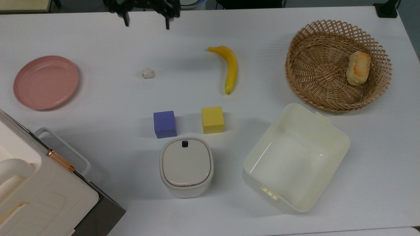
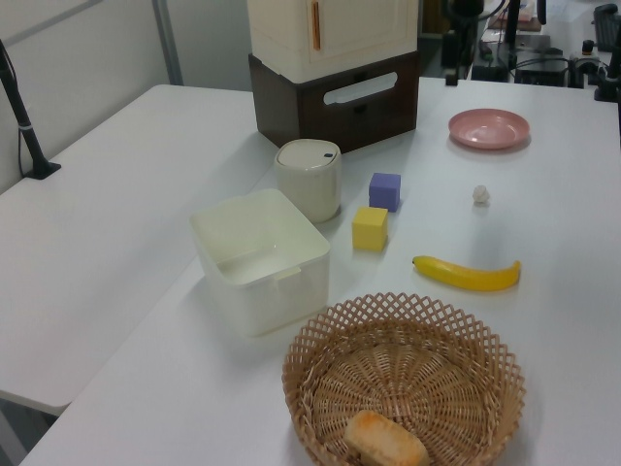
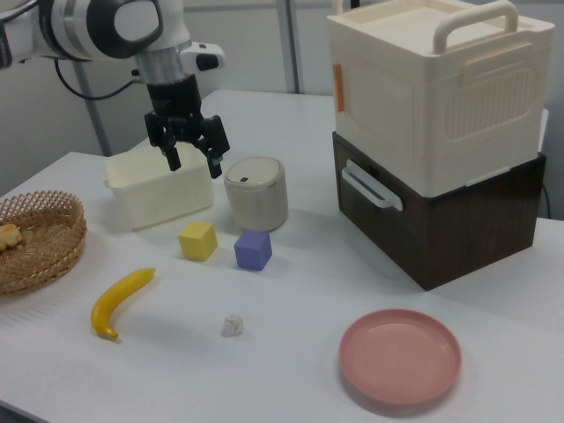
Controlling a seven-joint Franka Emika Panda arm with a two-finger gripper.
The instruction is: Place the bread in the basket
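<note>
bread in basket, gripper raised and empty

bread lies inside the basket, on the woven floor close to the wall on the top view's right, glazed side up; in the left view it sits at the near edge of the basket, and in the right view a small part of it shows at the frame's left edge inside the basket.

gripper hangs above the worktop with its two fingers spread wide apart — nothing is held between them. in the top view the gripper is at the upper edge of the frame, well apart from the basket.

other items on the worktop:
- banana, between the basket and a tiny whitish lump.
- pink plate, at the top view's left.
- purple cube and yellow cube, side by side but apart.
- lidded cream canister, just below the cubes in the top view.
- cream plastic tub, open and empty, near the basket.
- cream box with a handle, stacked on a dark brown case.
</note>
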